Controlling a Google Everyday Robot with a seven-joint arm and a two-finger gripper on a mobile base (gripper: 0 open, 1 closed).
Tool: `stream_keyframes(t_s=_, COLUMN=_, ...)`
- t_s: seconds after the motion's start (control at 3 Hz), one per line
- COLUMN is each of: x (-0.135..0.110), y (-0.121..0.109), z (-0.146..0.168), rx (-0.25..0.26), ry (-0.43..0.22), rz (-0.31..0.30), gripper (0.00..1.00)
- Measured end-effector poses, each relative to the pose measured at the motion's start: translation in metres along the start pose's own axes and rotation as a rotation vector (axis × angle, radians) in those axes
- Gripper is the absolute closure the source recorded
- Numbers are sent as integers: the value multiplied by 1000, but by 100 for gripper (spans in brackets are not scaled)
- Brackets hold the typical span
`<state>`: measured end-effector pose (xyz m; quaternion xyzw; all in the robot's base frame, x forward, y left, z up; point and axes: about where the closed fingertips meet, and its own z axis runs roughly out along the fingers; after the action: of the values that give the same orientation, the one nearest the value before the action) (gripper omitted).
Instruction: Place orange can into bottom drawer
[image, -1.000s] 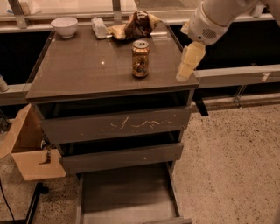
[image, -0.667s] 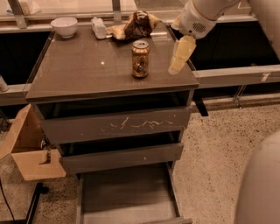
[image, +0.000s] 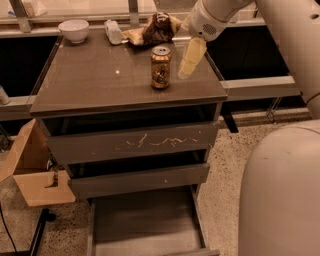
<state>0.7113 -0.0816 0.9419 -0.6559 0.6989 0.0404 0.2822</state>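
The orange can (image: 160, 67) stands upright on the cabinet top (image: 100, 80), right of centre, silver top up. My gripper (image: 186, 73) hangs from the white arm at the upper right. It points down just to the right of the can, a small gap apart, with nothing in it. The bottom drawer (image: 145, 225) is pulled out at the foot of the cabinet, and its flat inside is bare.
A white bowl (image: 73, 30), a pale wrapped item (image: 113, 31) and a brown snack bag (image: 157, 27) lie along the back edge. The scratched drawer front (image: 135, 142) and narrower front (image: 140, 180) are nearly closed. A cardboard box (image: 30, 170) sits left; my white body (image: 280, 195) fills the lower right.
My arm has swung left and back over the cabinet top, bringing the gripper closer to the can's right side. The can and drawers have not moved.
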Motion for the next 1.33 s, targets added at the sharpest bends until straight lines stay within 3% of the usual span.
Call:
stream_keyframes(t_s=0.67, x=-9, y=-10, z=34, rx=-6, ry=3, rz=7, gripper=0)
stream_keyframes(t_s=1.33, x=-1, y=-12, z=64, rx=-25, ry=24, rz=54, gripper=0)
